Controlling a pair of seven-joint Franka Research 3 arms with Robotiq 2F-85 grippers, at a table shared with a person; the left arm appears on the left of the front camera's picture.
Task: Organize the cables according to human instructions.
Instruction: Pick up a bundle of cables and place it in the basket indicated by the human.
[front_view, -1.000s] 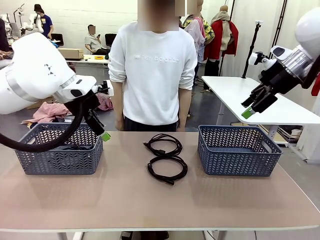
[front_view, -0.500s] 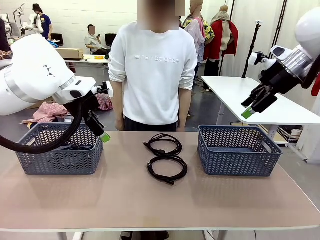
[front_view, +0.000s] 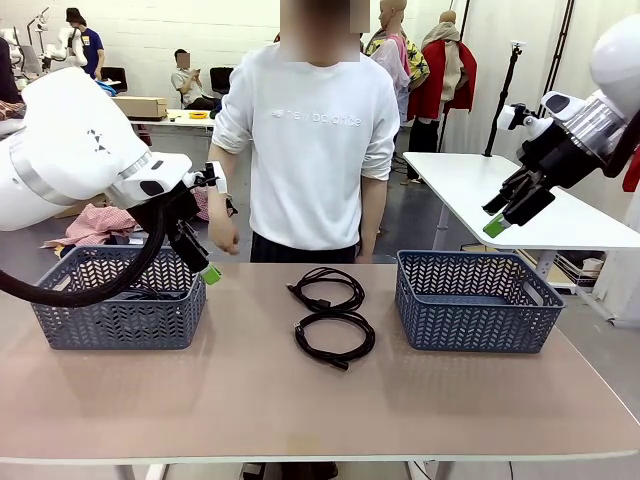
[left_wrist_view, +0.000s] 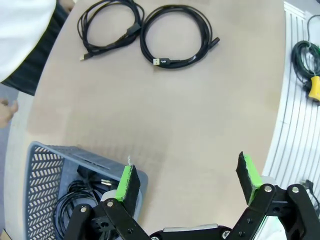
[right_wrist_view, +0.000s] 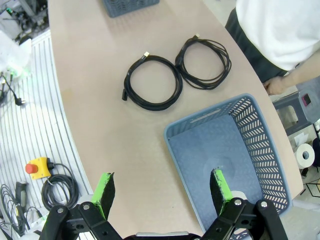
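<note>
Nearest my side of the desk (front_view: 300, 420) lies the near coil (front_view: 335, 338), a flattened black ring a little wider than it is deep. One plug end pokes out at its front, towards my edge, and the other lies at its left side. Just behind it, almost touching, sits the far coil (front_view: 327, 288), looser, with its plugs lying on its left side. Both rest mid-desk, between the two baskets.

The left basket (front_view: 118, 322) stands by the desk's left edge with dark cords already in it (left_wrist_view: 75, 212). The right basket (front_view: 475, 312) stands towards the right edge, and my right wrist view looks down onto its blue floor.

My left gripper (front_view: 208, 270) hangs at that left basket's far right corner, fingers spread as wide as they go and holding nothing. From there the coils lie to my right and towards the near edge, with the far coil the closer of the two. My right gripper (front_view: 498, 218) is raised high beyond the right basket, well apart from both coils. Its green pads (right_wrist_view: 106, 192) also stand wide apart with nothing between them.

I judge my left fingers the better placed. They would need to come down across one strand of a ring, not over the chunky plugs.

At the far edge the person's hand (front_view: 224, 236) hangs near my left fingers. I cannot tell yet which coil or basket is wanted.
</note>
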